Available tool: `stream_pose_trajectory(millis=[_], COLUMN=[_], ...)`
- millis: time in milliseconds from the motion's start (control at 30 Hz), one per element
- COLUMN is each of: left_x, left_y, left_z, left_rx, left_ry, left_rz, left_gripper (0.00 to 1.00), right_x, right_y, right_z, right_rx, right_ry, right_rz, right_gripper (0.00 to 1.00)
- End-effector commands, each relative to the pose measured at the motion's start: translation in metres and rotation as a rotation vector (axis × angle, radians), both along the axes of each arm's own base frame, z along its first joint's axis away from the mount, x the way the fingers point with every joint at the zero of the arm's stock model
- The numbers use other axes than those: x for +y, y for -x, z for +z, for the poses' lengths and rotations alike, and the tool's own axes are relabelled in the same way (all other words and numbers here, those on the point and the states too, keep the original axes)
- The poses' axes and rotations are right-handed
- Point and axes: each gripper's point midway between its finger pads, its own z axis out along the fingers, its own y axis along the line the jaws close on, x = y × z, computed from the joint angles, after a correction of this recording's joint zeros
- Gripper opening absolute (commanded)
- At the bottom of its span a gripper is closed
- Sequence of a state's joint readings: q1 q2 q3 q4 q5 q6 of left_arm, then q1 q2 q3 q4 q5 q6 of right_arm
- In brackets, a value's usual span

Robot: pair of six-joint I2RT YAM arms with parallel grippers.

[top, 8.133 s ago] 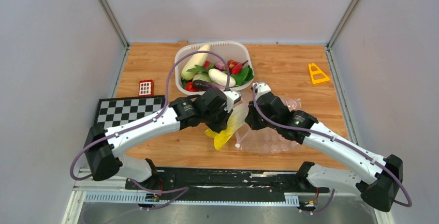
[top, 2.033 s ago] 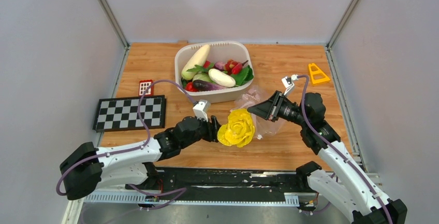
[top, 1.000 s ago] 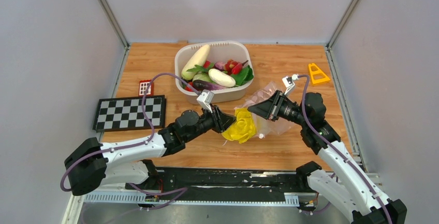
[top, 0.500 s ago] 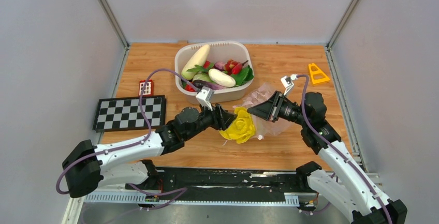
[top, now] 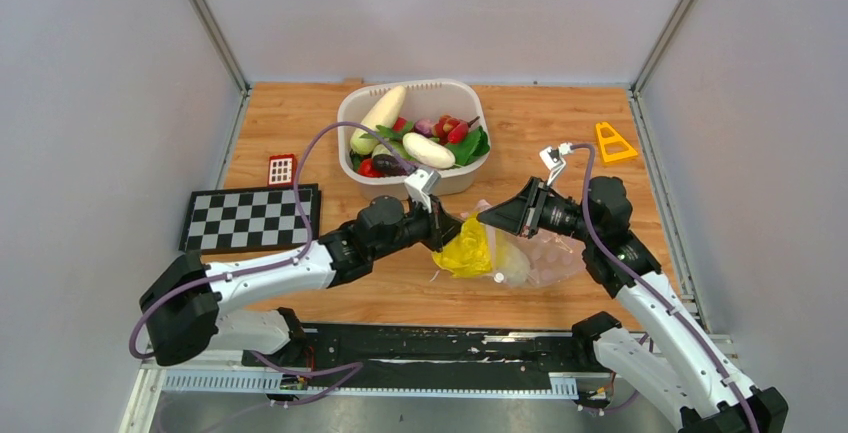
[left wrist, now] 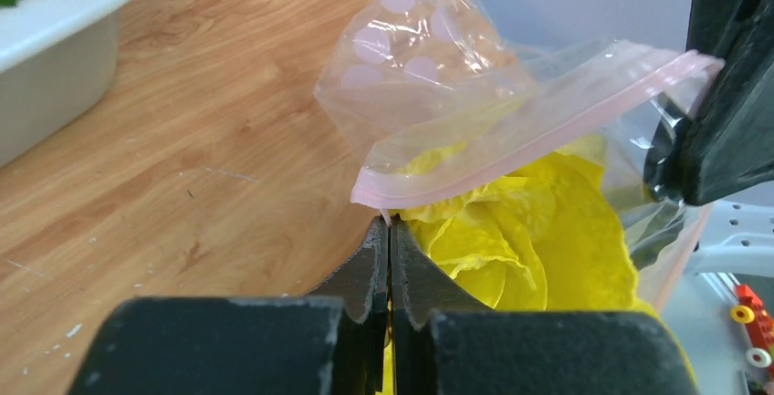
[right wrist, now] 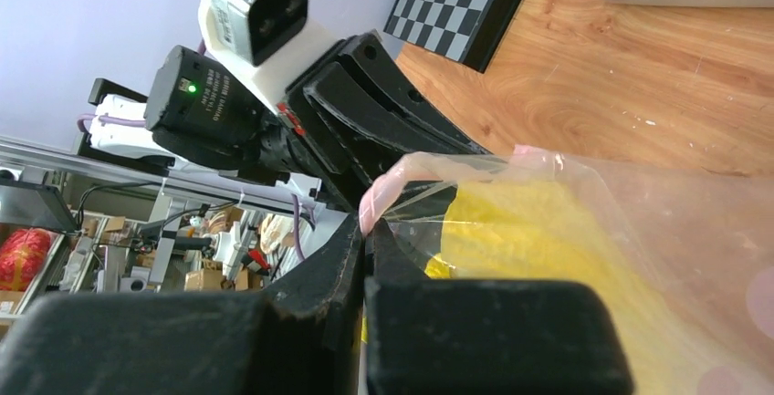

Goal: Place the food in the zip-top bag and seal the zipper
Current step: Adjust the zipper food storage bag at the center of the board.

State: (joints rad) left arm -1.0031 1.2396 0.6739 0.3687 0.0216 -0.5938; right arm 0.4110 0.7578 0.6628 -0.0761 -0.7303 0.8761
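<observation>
The yellow cabbage (top: 465, 251) lies inside the mouth of the clear, pink-spotted zip-top bag (top: 545, 253) on the table. My left gripper (top: 441, 229) is shut, with a sliver of the pink zipper (left wrist: 529, 121) corner pinched at its tips (left wrist: 390, 223). The cabbage (left wrist: 548, 231) shows just behind that strip. From the right, my right gripper (top: 484, 216) is shut on the bag's upper zipper edge (right wrist: 379, 196) and holds the mouth up. The remaining food, including the long white radish (top: 378, 113), sits in the white tub (top: 350, 103).
A checkerboard (top: 250, 215) lies at the left, with a small red block (top: 282, 169) behind it. A yellow triangle (top: 612, 143) sits at the back right. The tub's wall (left wrist: 64, 12) stands close behind the bag, toward the left.
My left gripper let go of the cabbage, moved right to the bag's mouth and closed on its edge. The cabbage now lies inside the bag, which has sagged onto the table.
</observation>
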Motion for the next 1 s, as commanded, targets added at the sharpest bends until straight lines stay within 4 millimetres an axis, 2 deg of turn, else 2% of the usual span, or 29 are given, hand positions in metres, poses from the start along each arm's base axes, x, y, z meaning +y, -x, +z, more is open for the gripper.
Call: stream_pose_trajectory(millis=[0, 167, 300, 367, 500, 533, 667, 767, 833, 867, 900, 967], left_x=[0.002, 0.021, 0.036, 0.040, 0.041, 0.043, 0.051, 0.047, 0.038, 0.037, 0.038, 0.037], left_y=[-0.011, -0.013, -0.006, -0.001, 0.012, 0.012, 0.002, -0.001, 0.000, -0.005, -0.012, -0.013], left_z=[0.052, 0.091, 0.125, 0.137, 0.157, 0.166, 0.186, 0.185, 0.172, 0.159, 0.144, 0.129], left_rx=[-0.096, -0.149, -0.172, -0.160, -0.133, -0.143, -0.175, -0.160, -0.136, -0.121, -0.098, -0.058], left_ry=[0.041, 0.008, -0.028, -0.069, -0.132, -0.132, -0.136, -0.156, -0.178, -0.216, -0.260, -0.275], left_rz=[0.013, 0.032, 0.020, -0.005, -0.079, -0.077, -0.005, -0.012, -0.048, -0.040, -0.005, -0.004], left_gripper=[0.00, 0.00, 0.00, 0.00, 0.00, 0.00, 0.00, 0.00, 0.00, 0.00, 0.00, 0.00], right_x=[-0.002, -0.007, -0.011, -0.005, 0.003, 0.004, 0.005, 0.007, 0.003, 0.000, -0.005, -0.026], right_y=[-0.001, -0.011, -0.020, -0.016, -0.001, 0.002, -0.004, 0.014, 0.023, 0.019, 0.007, -0.018], right_z=[0.032, 0.016, -0.001, 0.009, 0.055, 0.061, 0.067, 0.093, 0.111, 0.111, 0.102, 0.070], right_rx=[-0.119, -0.077, -0.022, -0.048, -0.192, -0.212, -0.149, -0.164, -0.242, -0.268, -0.267, -0.221], right_ry=[-0.018, 0.019, 0.035, -0.007, -0.106, -0.107, -0.093, -0.199, -0.233, -0.200, -0.114, 0.132], right_rz=[-0.010, -0.085, -0.143, -0.099, 0.021, 0.035, 0.016, 0.093, 0.095, 0.057, -0.019, -0.182], right_gripper=[0.00, 0.00, 0.00, 0.00, 0.00, 0.00, 0.00, 0.00, 0.00, 0.00, 0.00, 0.00])
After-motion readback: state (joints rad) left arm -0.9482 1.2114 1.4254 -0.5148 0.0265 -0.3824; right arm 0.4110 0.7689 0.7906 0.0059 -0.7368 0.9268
